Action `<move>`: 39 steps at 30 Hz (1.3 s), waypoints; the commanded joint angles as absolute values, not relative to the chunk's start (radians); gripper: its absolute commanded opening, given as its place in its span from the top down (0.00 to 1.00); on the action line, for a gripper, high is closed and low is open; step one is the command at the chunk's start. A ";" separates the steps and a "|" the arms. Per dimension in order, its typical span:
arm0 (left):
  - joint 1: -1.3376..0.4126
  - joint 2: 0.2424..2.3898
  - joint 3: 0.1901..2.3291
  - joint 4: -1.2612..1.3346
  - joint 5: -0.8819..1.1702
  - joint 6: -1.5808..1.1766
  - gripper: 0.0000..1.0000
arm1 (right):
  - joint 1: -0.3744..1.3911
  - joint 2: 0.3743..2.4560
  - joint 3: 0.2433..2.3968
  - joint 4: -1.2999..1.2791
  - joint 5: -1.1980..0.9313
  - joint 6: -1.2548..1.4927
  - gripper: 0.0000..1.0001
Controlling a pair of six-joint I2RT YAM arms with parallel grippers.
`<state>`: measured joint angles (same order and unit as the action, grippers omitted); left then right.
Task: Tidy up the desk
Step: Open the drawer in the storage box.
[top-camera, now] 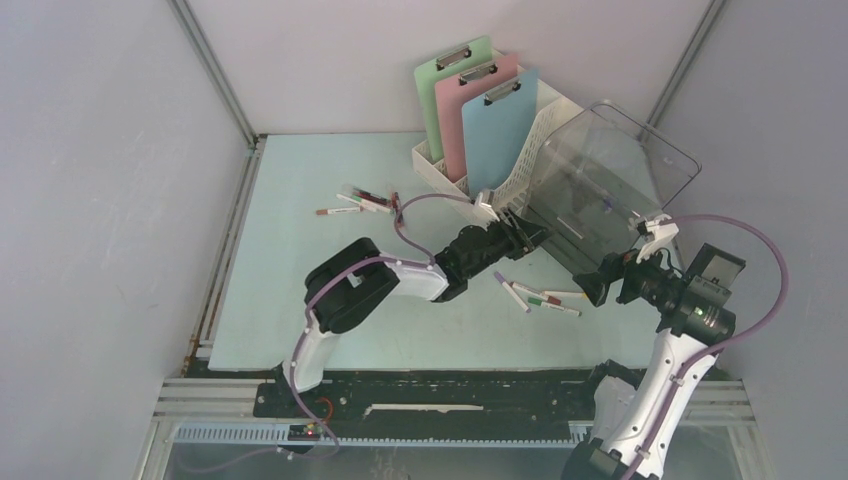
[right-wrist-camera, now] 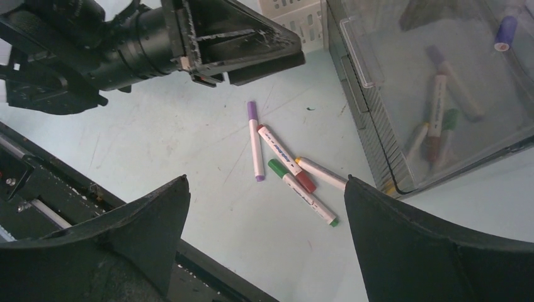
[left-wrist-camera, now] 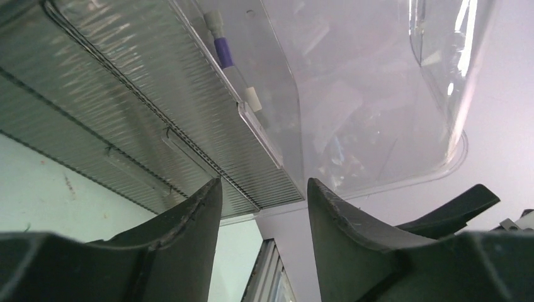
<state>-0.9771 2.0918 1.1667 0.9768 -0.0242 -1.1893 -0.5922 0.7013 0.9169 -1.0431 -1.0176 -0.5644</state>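
Overhead, desk: pale mint-blue top filling the middle of the view; 12 o'clock is its far edge, 6 o'clock the arm bases.
File rack: white, at 12 o'clock, holding three upright clipboards.
Clipboards: green clipboard, pink clipboard and blue clipboard, overlapping from left to right.
Clear bin: at about 1 o'clock, tipped at an angle, just beside the rack on its 3 o'clock side.
Bin contents: several markers lie inside; in the right wrist view a purple-capped marker and a green-capped marker show through the wall.
Left gripper: stretched towards 2 o'clock, tips at the bin's near lower edge; whether they touch it I cannot tell.
Left fingers: parted by a moderate gap with nothing between them; the bin's ribbed side is close ahead.
Right gripper: at 3 o'clock, aimed towards 9 o'clock, near the bin's front corner.
Right fingers: spread wide and holding nothing.
Loose markers: four on the desk near the centre, between the two grippers and below the right one.
Far markers: a second small cluster at about 11 o'clock, well apart from both grippers.
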 commanded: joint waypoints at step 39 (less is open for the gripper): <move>-0.991 2.391 1.503 0.869 -0.050 -1.323 0.65 | -0.545 0.717 0.915 -0.997 -0.994 -0.537 0.00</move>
<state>-0.9970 2.3631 1.4506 0.8394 -0.0517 -1.3071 -0.5533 0.7212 0.9165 -1.0122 -0.9947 -0.5438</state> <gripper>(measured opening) 0.379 0.993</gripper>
